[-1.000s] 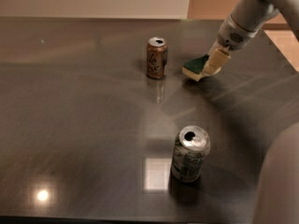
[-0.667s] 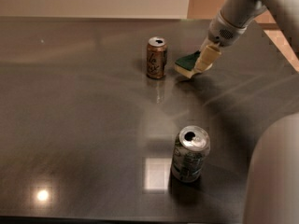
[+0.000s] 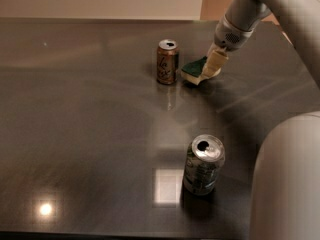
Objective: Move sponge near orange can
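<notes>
Compared with a second ago, the sponge (image 3: 193, 68) is brought in to just right of the orange can (image 3: 167, 61), and the jaws of the gripper (image 3: 210, 68) are opening, so basically the release is under way.

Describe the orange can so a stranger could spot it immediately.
On the dark table, look toward the far edge. The orange can stands upright just left of the sponge at the gripper. It is slim and brownish-orange with dark lettering, unlike the silver-and-green can nearer the camera.
</notes>
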Available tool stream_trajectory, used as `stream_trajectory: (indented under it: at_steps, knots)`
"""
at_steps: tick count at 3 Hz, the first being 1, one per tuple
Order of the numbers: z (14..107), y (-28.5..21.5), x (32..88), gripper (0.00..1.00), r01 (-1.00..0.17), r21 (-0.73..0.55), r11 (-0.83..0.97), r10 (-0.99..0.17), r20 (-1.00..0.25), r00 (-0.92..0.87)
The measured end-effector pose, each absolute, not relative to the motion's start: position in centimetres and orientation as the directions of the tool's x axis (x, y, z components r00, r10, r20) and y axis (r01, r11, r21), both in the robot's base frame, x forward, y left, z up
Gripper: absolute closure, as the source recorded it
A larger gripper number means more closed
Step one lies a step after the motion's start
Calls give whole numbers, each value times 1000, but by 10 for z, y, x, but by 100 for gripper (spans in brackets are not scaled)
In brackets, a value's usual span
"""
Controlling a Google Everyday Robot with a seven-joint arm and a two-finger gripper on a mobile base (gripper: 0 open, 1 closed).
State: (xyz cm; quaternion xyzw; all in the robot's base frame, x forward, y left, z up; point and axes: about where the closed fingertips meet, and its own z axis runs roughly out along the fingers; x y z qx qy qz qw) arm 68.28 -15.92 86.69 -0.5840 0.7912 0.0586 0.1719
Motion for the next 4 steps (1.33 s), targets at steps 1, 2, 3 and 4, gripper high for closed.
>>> stream_trajectory:
  at_steps: [1, 2, 3, 4]
  knots:
    - [864, -158, 685, 35, -944, -109, 311, -903, -342, -258]
    - [861, -156, 687, 12, -945, -108, 310, -903, -344, -257]
    - [859, -154, 688, 0, -945, -108, 309, -903, -345, -256]
    - [859, -154, 688, 0, -945, -108, 309, -903, -345, -256]
